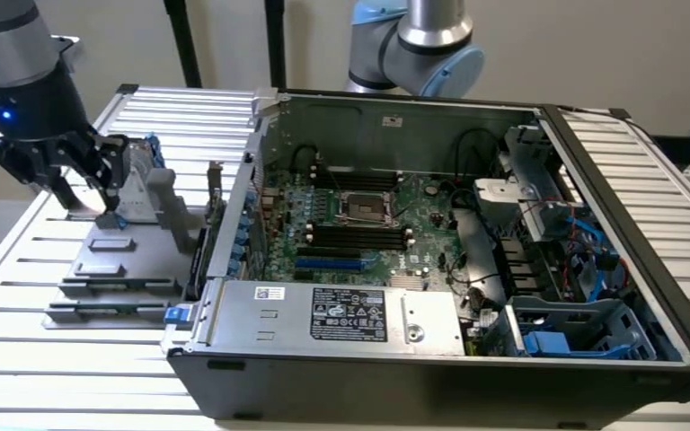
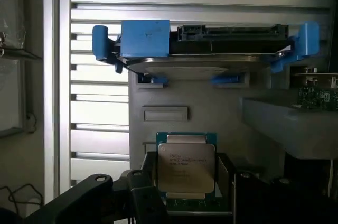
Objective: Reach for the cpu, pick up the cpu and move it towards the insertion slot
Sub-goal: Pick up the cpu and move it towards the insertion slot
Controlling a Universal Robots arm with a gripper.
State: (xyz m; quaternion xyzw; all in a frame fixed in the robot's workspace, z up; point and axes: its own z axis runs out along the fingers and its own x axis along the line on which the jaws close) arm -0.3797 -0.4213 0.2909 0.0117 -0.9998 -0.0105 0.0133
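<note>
Fingers [image 1: 110,190] low at the upper left of the exterior view, spread wide over the grey fixture [image 1: 105,260] on the slatted surface [image 1: 22,278]. From the wrist view, the cpu [image 2: 186,167] is held above that fixture, silver lid up, a dark finger close on either side. Hard drive [image 2: 206,49] in blue rails stands just beyond it. Insertion slot [image 1: 363,208] sits well apart, mid-frame inside the open case [image 1: 632,224].

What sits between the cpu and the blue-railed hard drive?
In the wrist view: grey fixture plate with a small rectangular block, between cpu and hard drive.
</note>
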